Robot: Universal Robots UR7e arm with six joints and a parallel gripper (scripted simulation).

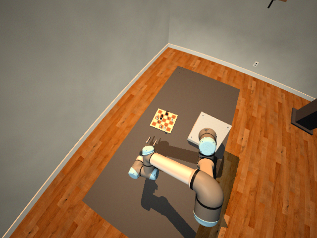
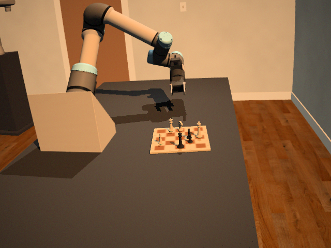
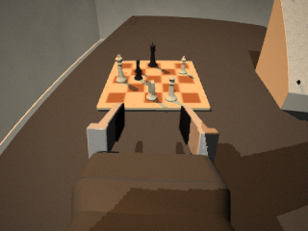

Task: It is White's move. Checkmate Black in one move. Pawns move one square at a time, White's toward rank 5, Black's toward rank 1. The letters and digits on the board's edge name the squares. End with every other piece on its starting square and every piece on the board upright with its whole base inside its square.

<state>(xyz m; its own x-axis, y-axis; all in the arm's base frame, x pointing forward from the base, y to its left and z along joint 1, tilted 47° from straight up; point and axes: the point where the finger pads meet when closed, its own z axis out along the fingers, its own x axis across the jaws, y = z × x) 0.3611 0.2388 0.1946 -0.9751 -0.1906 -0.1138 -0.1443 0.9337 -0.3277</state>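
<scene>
Approach phase: gripper hangs above the table, short of the chessboard, fingers fully apart and empty. No white piece is lifted yet. Next move, by judgement: descend over the mating white piece; which one is unreadable. Black king and black pawn stand towards the edge away from the gripper. Pedestal stands well apart.

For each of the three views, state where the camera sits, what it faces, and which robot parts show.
Top: high above, looking down on the table, board and whole arm.
Exterior: above table height opposite the arm, facing the board, pedestal and open end effector.
Wrist: on the wrist, looking past the fingers at the board.
All three share the board.
</scene>
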